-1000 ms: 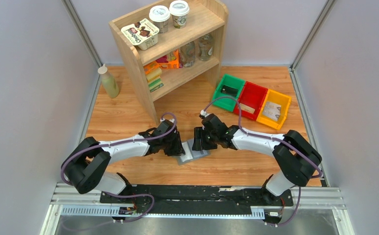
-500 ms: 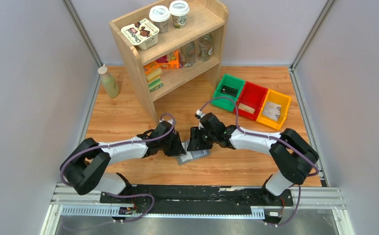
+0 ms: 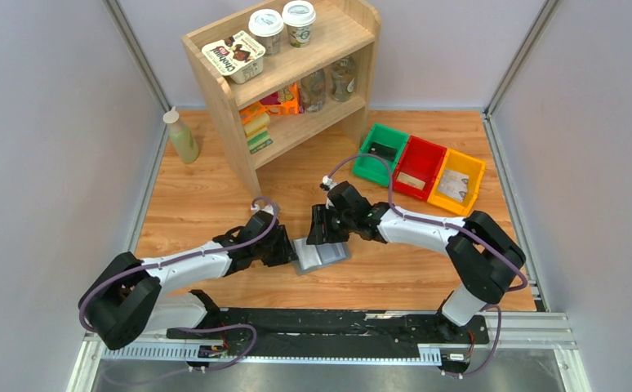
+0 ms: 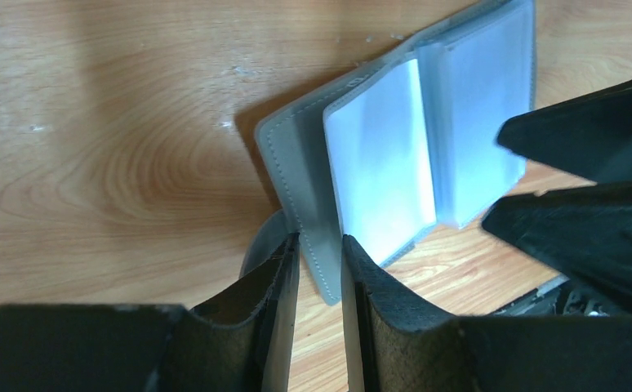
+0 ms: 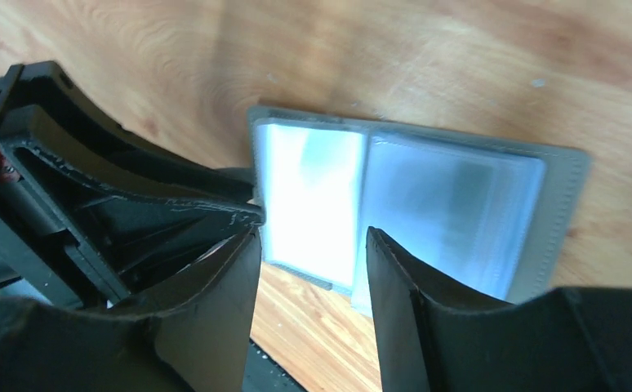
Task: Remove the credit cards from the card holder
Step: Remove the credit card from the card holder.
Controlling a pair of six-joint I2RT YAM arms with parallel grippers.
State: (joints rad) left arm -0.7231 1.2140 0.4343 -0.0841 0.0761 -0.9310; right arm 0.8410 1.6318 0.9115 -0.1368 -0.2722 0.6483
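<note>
The left gripper (image 4: 319, 249) pinches the left edge of the card holder (image 3: 321, 255), which lies open on the wooden table (image 3: 215, 188) between the arms. The right gripper (image 5: 311, 245) hangs half open just above it, holding nothing.

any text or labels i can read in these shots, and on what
None can be read for sure.
White tub on the shelf top: dark lettering, upside down, too blurred.
Paper cups: round logos, too small.
Card holder: no print shows on its pockets.
</note>
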